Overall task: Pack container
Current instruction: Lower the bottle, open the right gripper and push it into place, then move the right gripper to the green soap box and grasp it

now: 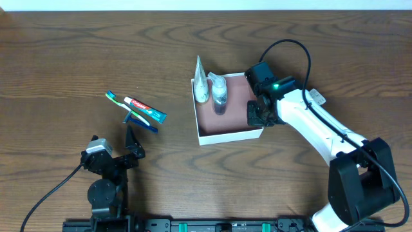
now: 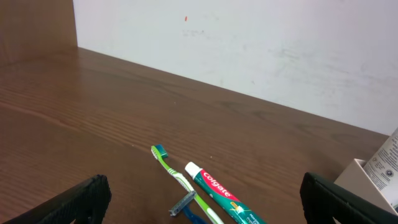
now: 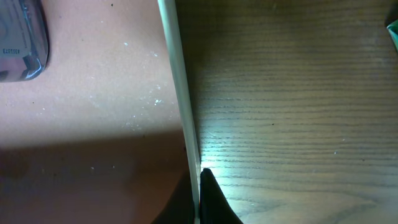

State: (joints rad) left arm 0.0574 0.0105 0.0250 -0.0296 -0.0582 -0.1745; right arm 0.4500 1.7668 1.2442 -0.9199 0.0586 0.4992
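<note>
The container (image 1: 225, 136), a shallow white-walled box with a pink-brown inside, sits at the table's middle. A white tube (image 1: 201, 82) and a clear bottle (image 1: 219, 93) lie in its left part. My right gripper (image 1: 257, 115) is shut on the container's right wall; the right wrist view shows my fingers (image 3: 198, 199) pinching the thin white wall (image 3: 177, 81). My left gripper (image 1: 114, 145) is open and empty at the front left. Just beyond it lie a green toothbrush (image 2: 177, 177), a toothpaste tube (image 2: 221, 196) and a blue razor (image 2: 183, 204).
The toothbrush (image 1: 122, 103), toothpaste (image 1: 145, 109) and razor (image 1: 138, 121) lie together on the wooden table left of the container. The container's corner (image 2: 357, 174) shows at the right edge of the left wrist view. A white wall stands behind the table.
</note>
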